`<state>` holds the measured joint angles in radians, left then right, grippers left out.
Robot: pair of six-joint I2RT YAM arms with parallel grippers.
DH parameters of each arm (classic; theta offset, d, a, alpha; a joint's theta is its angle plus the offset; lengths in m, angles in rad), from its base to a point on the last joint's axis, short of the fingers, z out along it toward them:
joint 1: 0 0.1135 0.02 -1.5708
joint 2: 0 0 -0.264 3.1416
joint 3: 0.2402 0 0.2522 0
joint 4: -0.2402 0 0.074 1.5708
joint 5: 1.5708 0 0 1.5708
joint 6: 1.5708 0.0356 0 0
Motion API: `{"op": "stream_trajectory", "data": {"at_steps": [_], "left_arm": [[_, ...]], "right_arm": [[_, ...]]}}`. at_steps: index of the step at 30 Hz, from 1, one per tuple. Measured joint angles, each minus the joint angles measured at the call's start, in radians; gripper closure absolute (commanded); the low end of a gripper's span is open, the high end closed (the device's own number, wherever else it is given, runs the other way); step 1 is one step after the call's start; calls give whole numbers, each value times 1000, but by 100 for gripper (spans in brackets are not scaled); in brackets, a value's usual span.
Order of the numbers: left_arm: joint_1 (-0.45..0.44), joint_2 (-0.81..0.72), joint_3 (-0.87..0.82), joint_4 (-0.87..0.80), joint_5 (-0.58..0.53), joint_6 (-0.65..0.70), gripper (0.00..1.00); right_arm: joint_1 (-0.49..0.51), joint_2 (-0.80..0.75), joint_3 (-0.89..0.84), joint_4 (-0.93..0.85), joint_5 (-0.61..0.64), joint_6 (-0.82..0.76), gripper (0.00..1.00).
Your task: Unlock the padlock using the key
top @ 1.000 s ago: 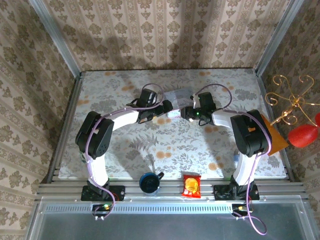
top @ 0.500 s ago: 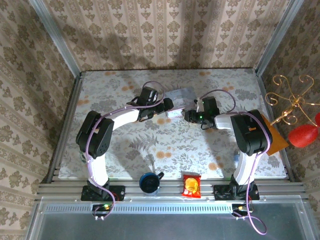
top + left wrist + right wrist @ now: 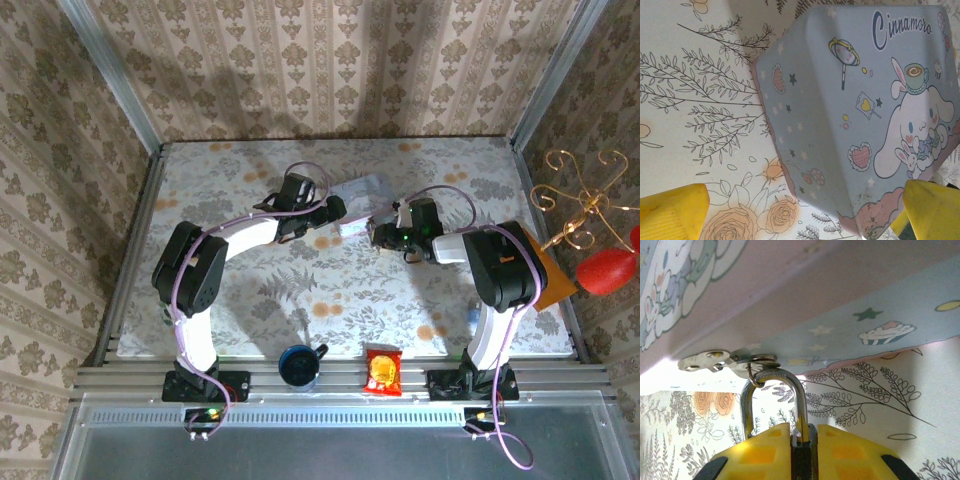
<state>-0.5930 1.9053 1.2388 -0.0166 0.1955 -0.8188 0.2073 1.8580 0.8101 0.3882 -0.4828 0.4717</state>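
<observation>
The padlock (image 3: 802, 452) is a small dark body with a silvery shackle (image 3: 799, 390) hooked through the metal hasp (image 3: 715, 360) on the pale blue cartoon tin box (image 3: 880, 315). My right gripper (image 3: 802, 442) is shut on the padlock's body, with yellow fingers (image 3: 755, 455) on both sides. In the top view this gripper (image 3: 378, 236) sits at the box's (image 3: 358, 190) right near corner. My left gripper (image 3: 800, 212) stands open, its yellow fingertips (image 3: 670, 212) straddling a corner of the box (image 3: 850, 100). From above, it (image 3: 335, 212) is at the box's left side. The key is out of view.
A dark blue cup (image 3: 298, 366) and a red snack packet (image 3: 381, 370) lie at the near edge between the arm bases. An orange sheet (image 3: 555, 272) lies at the table's right edge. Patterned walls close in three sides of the flowered tablecloth (image 3: 300, 290).
My right gripper has closed onto the padlock's body and shifted slightly nearer. The left arm has hardly moved.
</observation>
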Motion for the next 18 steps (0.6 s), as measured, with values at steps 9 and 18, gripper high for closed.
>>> {"op": "stream_trajectory", "data": {"at_steps": [9,18], "left_arm": [[0,0,0,-2,-18,13,0],[-2,0,54,-35,-61,66,0]], "right_arm": [[-13,-39,-48,31,-27,69,79],[-13,-58,-53,28,-27,119,100]]}}
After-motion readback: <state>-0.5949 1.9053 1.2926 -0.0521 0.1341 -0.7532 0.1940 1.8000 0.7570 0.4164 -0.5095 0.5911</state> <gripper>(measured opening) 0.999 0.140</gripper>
